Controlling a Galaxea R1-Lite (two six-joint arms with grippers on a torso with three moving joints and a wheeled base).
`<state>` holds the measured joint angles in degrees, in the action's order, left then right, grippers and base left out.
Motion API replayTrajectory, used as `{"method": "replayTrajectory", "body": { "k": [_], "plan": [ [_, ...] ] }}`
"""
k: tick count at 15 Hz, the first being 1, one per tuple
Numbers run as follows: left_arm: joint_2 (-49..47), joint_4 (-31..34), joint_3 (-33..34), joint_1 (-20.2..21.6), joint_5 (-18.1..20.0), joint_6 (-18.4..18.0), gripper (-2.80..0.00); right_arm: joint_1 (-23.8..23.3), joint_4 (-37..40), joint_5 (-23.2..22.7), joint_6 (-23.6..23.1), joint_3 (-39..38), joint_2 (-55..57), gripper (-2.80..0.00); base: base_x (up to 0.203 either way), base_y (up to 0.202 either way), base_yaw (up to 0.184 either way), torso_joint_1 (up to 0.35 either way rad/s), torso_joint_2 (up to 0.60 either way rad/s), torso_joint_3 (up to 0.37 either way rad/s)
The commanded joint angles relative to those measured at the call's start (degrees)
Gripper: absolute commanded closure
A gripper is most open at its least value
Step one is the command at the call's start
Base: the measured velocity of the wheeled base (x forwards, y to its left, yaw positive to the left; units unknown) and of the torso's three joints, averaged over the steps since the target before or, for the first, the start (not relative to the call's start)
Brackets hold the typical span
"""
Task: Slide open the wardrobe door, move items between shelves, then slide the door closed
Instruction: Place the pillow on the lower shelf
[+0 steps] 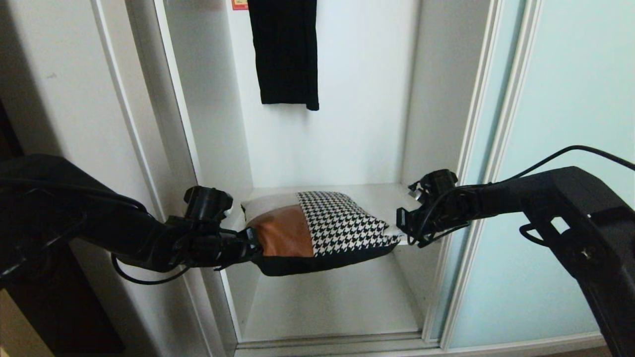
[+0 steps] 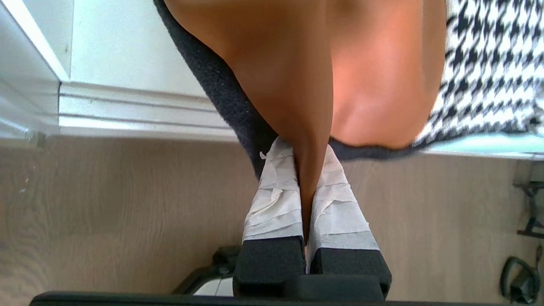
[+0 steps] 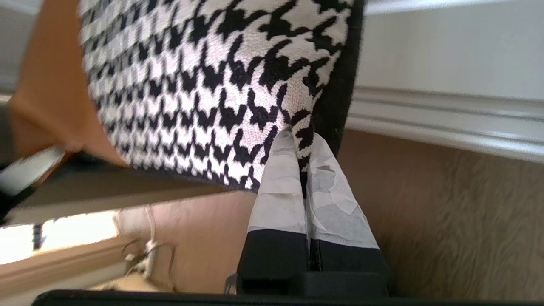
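Pinched at its two front corners, the cushion (image 1: pixel 320 230) hangs between both arms at the front edge of the upper shelf (image 1: pixel 377 198), its back part over the board and its front sagging past the edge above the lower shelf (image 1: pixel 332 302). On the tan-orange side the left gripper (image 2: pixel 307 199) has its taped fingers (image 2: pixel 276 199) clamped on a fold of the smooth patch; on the houndstooth side the right gripper (image 3: pixel 302 170) is shut on the corner seam where the black back meets the woven front. I judge the cushion light and very soft: it bends and droops where unsupported, so a grip at one corner would let it swing, while two opposite corners keep it level. The tan patch looks slicker than the weave, so that pinch seems the likelier to slip. Behind it hangs a long black garment (image 1: pixel 285 52) against the white back wall. To the right stands the sliding wardrobe door (image 1: pixel 560 148), pushed aside so the compartment is open.
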<state>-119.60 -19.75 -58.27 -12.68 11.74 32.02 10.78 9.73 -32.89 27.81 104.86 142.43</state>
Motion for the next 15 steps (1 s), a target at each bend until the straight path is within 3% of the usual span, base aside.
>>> {"method": "replayTrajectory", "body": {
  "k": [1,4,7,15],
  "plan": [
    [0.6,-1.3,0.7,-0.3,0.1,0.2,0.0,-0.1,-0.2,-1.5,-0.1,-4.9,-5.8,0.0,0.0,0.0,0.0,0.0,0.0,0.0],
    [3.7,-1.2,0.9,-1.6,0.0,0.3,0.0,0.0,-1.4,-2.3,-2.5,-13.0,-11.4,0.0,0.0,0.0,0.0,0.0,0.0,0.0],
    [5.7,-1.8,2.8,-3.0,-1.0,-1.8,0.0,0.5,-3.3,-2.5,-3.9,-20.5,-17.0,0.0,0.0,0.0,0.0,0.0,0.0,0.0],
    [15.7,-1.6,6.9,-6.9,-6.8,-2.5,0.0,3.3,-7.1,-3.0,-4.2,-35.4,-32.6,0.0,0.0,0.0,0.0,0.0,0.0,0.0]
  ]
}}
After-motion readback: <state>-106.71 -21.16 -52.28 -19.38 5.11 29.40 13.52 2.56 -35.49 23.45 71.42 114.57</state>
